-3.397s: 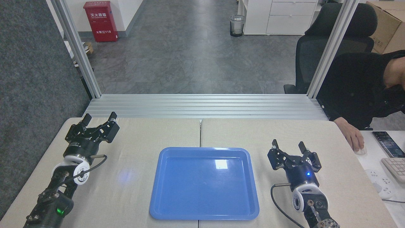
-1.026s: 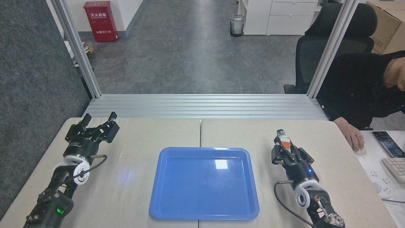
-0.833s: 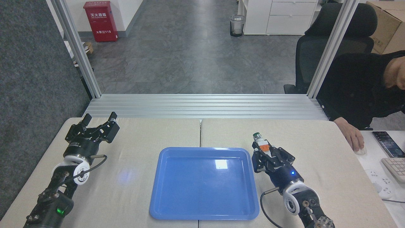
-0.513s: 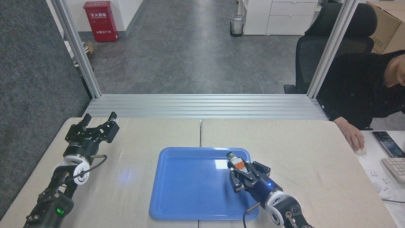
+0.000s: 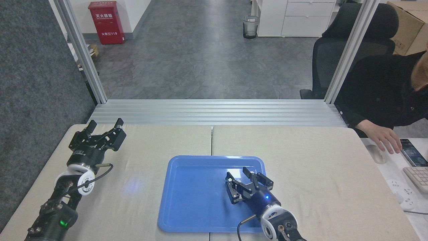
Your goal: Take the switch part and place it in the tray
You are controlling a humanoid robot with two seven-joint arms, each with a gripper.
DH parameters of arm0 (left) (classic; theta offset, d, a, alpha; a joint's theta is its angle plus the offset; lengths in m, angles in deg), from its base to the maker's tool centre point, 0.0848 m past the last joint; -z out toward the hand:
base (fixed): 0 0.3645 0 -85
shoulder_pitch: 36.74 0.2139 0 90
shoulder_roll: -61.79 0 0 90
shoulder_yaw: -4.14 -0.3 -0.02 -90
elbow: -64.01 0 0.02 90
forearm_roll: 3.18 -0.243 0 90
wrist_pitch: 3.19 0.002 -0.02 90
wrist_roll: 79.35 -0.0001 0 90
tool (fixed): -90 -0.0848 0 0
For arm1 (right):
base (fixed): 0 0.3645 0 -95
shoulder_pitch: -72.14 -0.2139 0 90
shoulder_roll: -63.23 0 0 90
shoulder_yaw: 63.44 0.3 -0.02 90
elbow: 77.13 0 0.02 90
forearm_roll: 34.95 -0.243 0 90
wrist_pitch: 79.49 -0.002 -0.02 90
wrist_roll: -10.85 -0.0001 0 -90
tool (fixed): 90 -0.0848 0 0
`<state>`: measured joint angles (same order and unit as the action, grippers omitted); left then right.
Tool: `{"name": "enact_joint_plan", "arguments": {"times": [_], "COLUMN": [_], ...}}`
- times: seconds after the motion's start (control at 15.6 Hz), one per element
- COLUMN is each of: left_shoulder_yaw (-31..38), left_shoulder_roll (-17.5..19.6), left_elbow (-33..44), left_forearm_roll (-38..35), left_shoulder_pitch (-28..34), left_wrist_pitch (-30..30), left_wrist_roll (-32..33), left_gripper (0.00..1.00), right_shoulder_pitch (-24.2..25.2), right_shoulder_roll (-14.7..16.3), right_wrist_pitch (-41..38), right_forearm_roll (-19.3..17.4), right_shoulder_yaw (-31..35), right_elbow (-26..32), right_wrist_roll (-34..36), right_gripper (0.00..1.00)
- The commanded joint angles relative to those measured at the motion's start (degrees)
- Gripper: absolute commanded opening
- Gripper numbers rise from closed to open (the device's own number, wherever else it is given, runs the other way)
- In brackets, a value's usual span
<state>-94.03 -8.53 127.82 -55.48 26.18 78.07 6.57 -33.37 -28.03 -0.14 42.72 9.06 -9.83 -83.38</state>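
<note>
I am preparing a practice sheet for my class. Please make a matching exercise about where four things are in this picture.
Things:
1. left claw
2. right claw
3. tray
4. person's hand

Places:
A. beside the phone
B. above the tray
C. middle of the table
D. far left part of the table

Pairs: 1-D, 2-B, 3-C, 4-A

Glossy plastic tray [image 5: 187, 201], matt cloth tabletop [image 5: 317, 167]

switch part not visible anywhere, may be hidden behind right gripper [image 5: 238, 176] over tray [image 5: 187, 214]; right arm cut off at 6 o'clock edge, person [image 5: 384, 90] cropped at 3 o'clock, keyboard [image 5: 418, 177] too
</note>
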Motion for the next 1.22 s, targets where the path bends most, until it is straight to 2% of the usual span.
{"name": "enact_joint_plan", "arguments": {"times": [0.0,0.06,0.19,0.26,0.32,0.45,0.51,0.64,1.15], "left_shoulder_yaw": [0.00,0.00,0.00,0.00,0.00,0.00,0.00,0.00,0.00], "left_shoulder_roll": [0.00,0.00,0.00,0.00,0.00,0.00,0.00,0.00,0.00], "left_elbow": [0.09,0.00,0.00,0.00,0.00,0.00,0.00,0.00,0.00], "left_forearm_roll": [0.00,0.00,0.00,0.00,0.00,0.00,0.00,0.00,0.00], "left_shoulder_pitch": [0.00,0.00,0.00,0.00,0.00,0.00,0.00,0.00,0.00], "left_wrist_pitch": [0.04,0.04,0.04,-0.05,0.04,0.04,0.04,0.04,0.04], "left_wrist_roll": [0.04,0.04,0.04,0.04,0.04,0.04,0.04,0.04,0.04], "left_gripper": [1.00,1.00,1.00,1.00,1.00,1.00,1.00,1.00,1.00], "right_shoulder_pitch": [-6.98,-8.39,-8.93,-8.32,-7.27,-5.68,-5.24,-4.89,-4.97], "right_shoulder_roll": [-3.50,-0.53,7.98,10.81,12.14,13.12,13.29,13.21,13.30], "right_wrist_pitch": [0.28,0.37,0.54,0.54,0.63,0.98,2.11,4.23,4.23], "right_forearm_roll": [-2.60,-2.69,-2.95,-3.30,-4.61,-8.47,-9.01,-9.02,-8.93], "right_shoulder_yaw": [11.75,14.57,19.59,20.56,21.18,21.98,21.98,21.28,21.10], "right_elbow": [0.11,0.12,-0.84,-1.63,-3.03,-3.93,-3.93,-3.84,-3.14], "right_wrist_roll": [6.16,6.16,6.33,6.68,6.77,6.51,6.16,6.24,6.07], "right_gripper": [1.00,1.00,1.00,1.00,1.00,1.00,1.00,1.00,1.00]}}
